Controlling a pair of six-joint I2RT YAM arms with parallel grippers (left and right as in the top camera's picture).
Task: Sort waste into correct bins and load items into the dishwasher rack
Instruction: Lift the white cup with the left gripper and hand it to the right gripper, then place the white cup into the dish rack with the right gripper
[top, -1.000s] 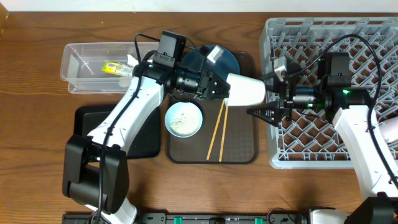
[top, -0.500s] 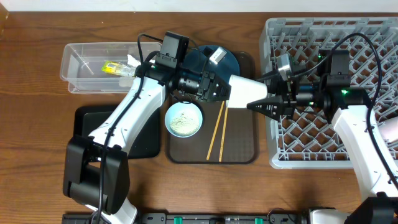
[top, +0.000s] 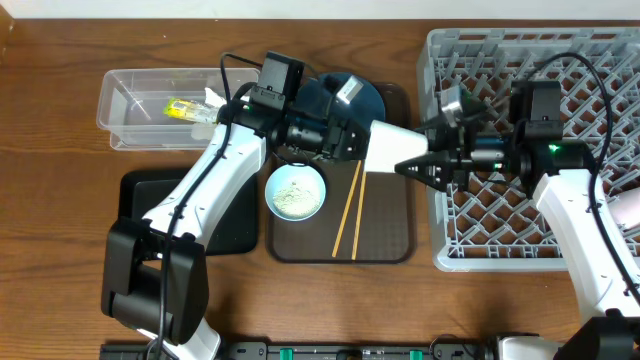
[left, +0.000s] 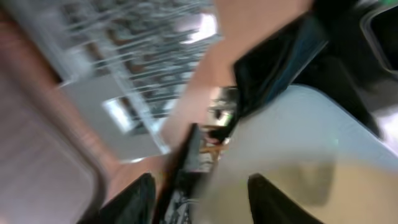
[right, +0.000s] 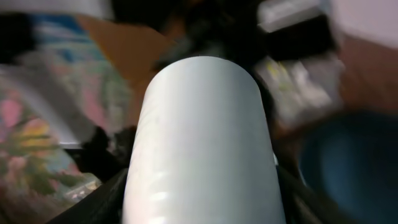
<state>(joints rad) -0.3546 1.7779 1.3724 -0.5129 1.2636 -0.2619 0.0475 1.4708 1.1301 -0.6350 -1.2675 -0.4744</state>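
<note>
Above the tray (top: 390, 235), the right gripper (top: 422, 166) clamps the cup (top: 392, 145); the left gripper (top: 350, 140) jaws stand half apart. Withdraw left straight back before swinging to the rack (top: 470, 245).

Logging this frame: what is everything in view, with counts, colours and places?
dishwasher rack: 1, grey, right.
serving tray: 1, brown, centre.
plate: 1, dark blue, far end of serving tray.
bowl: 1, pale blue, on serving tray, white bits inside.
chopsticks: 2, light wood, beside bowl.
cup: 1, cream, lying sideways between the grippers.
tub: 1, clear, far left.
wrapper: 1, yellow-green, in tub.
napkin: 1, white, in tub.
black tray: 1, near left.
pink object: 1, right edge, cut off.
left gripper: at the cup's rim, grip unclear.
right gripper: closed on the cup's other end.
</note>
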